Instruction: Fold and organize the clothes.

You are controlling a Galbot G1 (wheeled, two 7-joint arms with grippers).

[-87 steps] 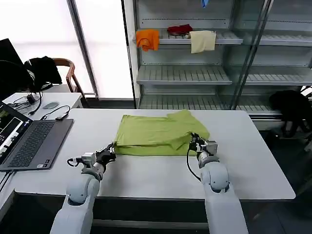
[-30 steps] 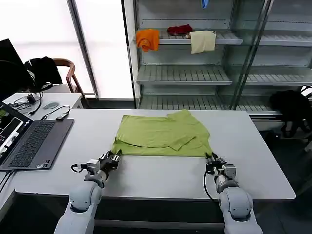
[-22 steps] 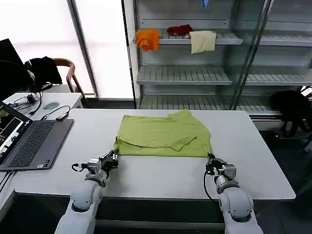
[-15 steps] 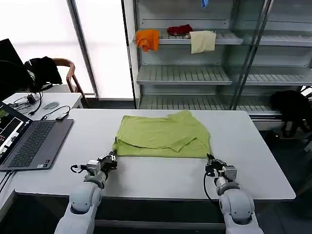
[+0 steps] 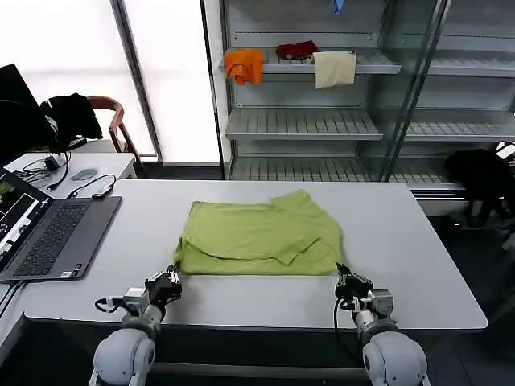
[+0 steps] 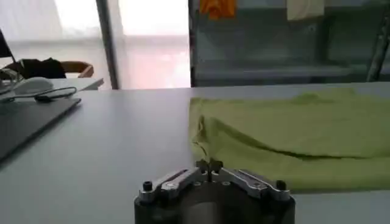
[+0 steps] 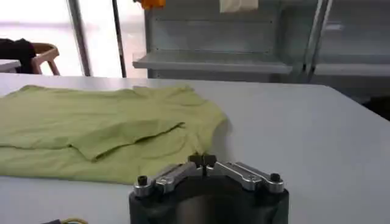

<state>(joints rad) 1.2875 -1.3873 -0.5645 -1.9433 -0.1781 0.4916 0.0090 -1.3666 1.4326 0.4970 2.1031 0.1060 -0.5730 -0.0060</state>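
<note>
My left pincer (image 5: 166,283) and right pincer (image 5: 352,285), both closed on the T-shirt's near corners, sit just below its left-right long axis

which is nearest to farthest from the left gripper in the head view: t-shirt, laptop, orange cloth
From the left gripper:
1. T-shirt, just ahead of it on the table.
2. Laptop, off to the robot's left.
3. Orange cloth, far back on the shelf.

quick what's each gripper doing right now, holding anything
Left gripper: shut on the near left corner of the lime-green cotton T-shirt.
Right gripper: shut on its near right corner.
</note>
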